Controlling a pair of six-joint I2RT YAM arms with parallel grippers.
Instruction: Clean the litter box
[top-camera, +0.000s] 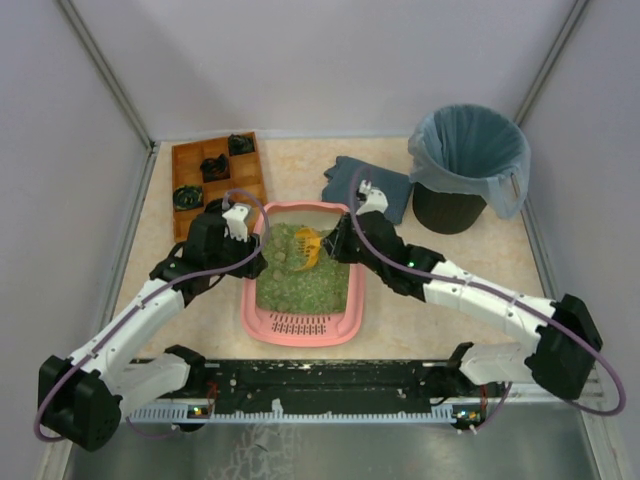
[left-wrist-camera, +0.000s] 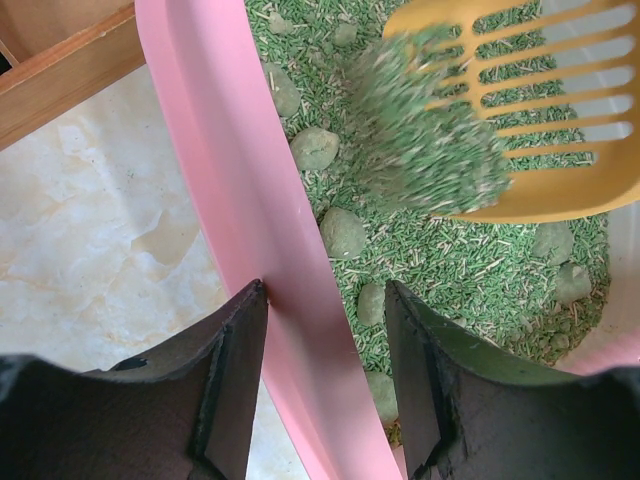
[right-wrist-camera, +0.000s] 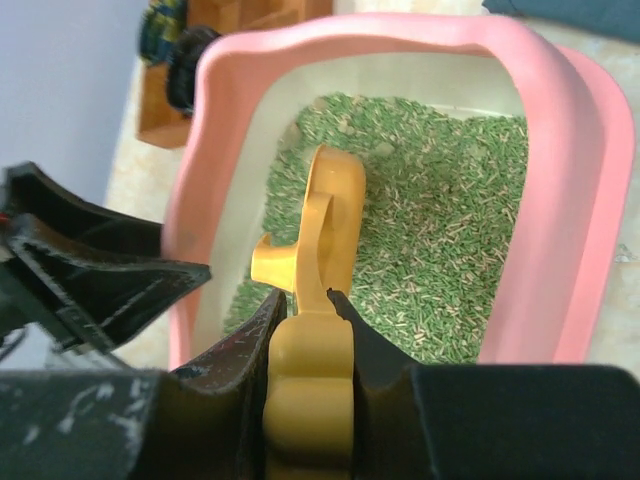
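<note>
The litter box sits mid-worktop, right beside the wooden tray. The left hand has its fingers spread either side of the box's left wall, not clearly squeezing it. The right hand is clamped on a yellow scoop over the box, with green litter piled on it.

- Brown wooden compartment tray at the worktop's far left, holding dark objects.
- Black bin lined with a blue-grey bag, far right.
- Dark blue cloth beside the bin.
</note>
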